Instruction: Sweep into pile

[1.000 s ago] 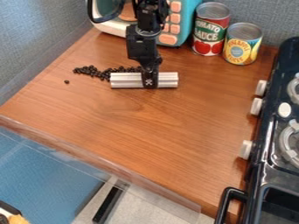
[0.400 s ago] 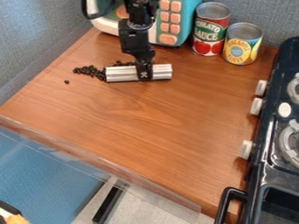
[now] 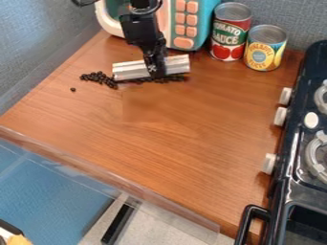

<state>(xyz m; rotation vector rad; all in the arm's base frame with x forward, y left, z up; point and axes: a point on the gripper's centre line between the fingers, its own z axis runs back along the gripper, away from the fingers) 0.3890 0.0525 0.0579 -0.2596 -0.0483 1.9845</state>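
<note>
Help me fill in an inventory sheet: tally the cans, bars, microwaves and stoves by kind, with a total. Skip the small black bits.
Cans: 2 (the tall can and the short can)
Bars: 1 (the silver bar)
Microwaves: 1 (the toy microwave)
Stoves: 1 (the black stove)
Total: 5

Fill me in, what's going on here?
The gripper has a silver bar a little above the counter, in front of the microwave. Black bits lie along the bar's near side and spread out past its left end in the view, with one stray off by itself. They aren't yet one neat pile.
</note>
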